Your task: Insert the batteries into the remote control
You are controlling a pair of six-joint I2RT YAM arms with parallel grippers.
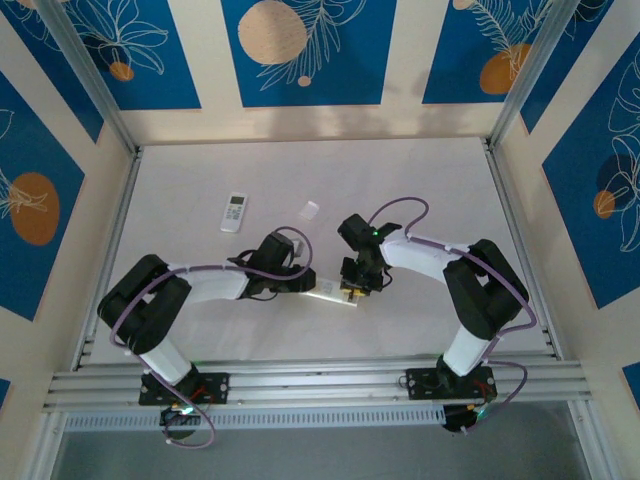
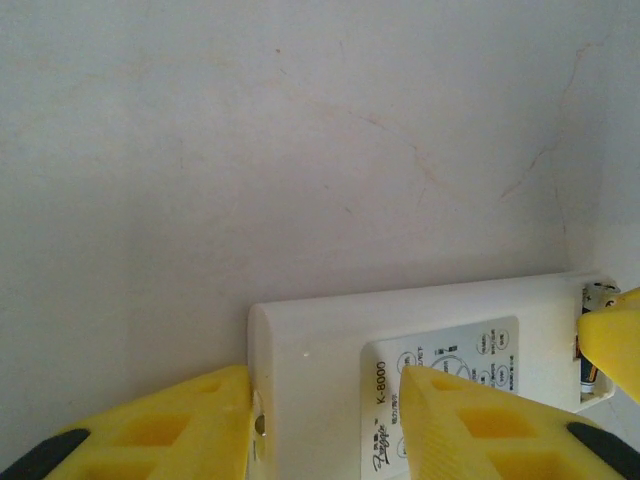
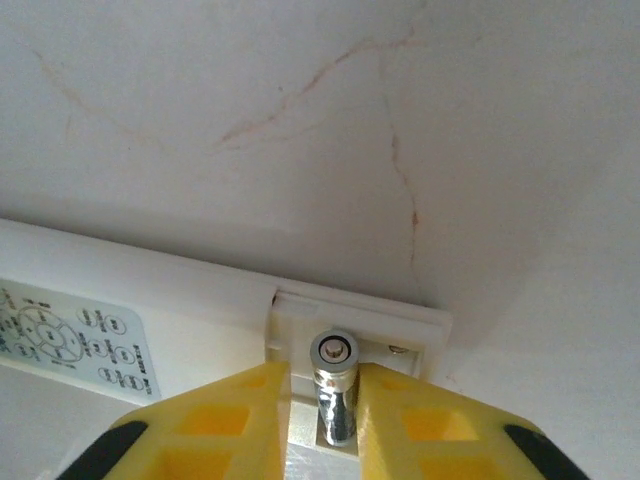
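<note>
Two remotes are seen on the white table (image 1: 430,190). A small remote (image 1: 233,211) lies well apart from both sets of jaws, beyond the left gripper (image 1: 298,284) and off to its left. A long remote (image 1: 333,293) lies flat between the two grippers, with one end at the left jaws and the other end at the right jaws. In the left wrist view the left gripper's fingers (image 2: 170,430) are seen standing partly apart. One is pressed against the rounded end of the long remote and the other is placed over the printed label on its face. Whether that end is truly clamped cannot be told. A small pale plate (image 1: 309,209) lies on the table beyond the gap between the two grippers, near neither set of jaws and touching nothing. At the far end of the long remote an open battery compartment (image 3: 400,322) is seen, directly at the tips of the right gripper (image 1: 356,287). One battery (image 3: 335,390) is found at that compartment, between the right jaws, with its round metal end cap turned up toward the gripper. Whether it is fully seated cannot be told. The right jaws are set only narrowly apart, flanking the battery closely. One finger is touching its side, and a thin pale sliver is seen between the battery and the other finger. Whether the battery is gripped or merely bracketed cannot be told.
</note>
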